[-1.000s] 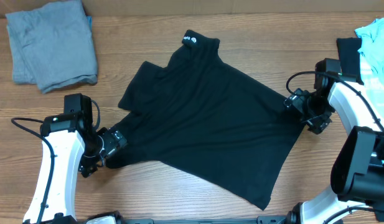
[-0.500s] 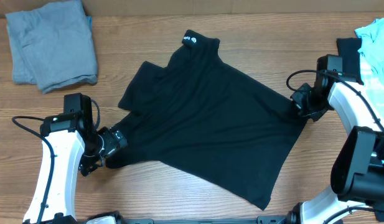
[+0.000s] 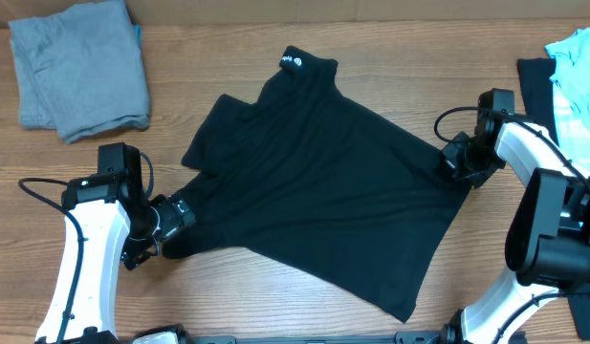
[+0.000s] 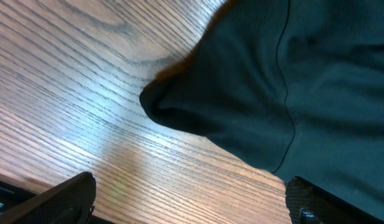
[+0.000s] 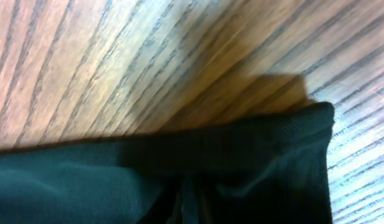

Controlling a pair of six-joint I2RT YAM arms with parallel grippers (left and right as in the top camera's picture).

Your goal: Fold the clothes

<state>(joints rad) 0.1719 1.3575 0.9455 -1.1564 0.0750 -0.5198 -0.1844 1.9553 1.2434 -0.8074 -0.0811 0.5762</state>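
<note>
Wooden table [image 3: 304, 306] carries the black T-shirt [image 3: 323, 182], spread flat mid-table with its collar toward the far edge. The left gripper [image 4: 192, 204] gapes wide at the shirt's lower-left corner. The right gripper [image 3: 462, 162] sits on its right edge, and its jaws are nearly shut and closing.

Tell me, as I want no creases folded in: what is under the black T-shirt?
The wooden table shows around the black T-shirt; anything beneath its fabric is covered and cannot be seen.

Pale wood-grain table [image 3: 275, 306] with long straight streaks, a plain brown band [image 3: 371, 10] beyond its far edge.
</note>
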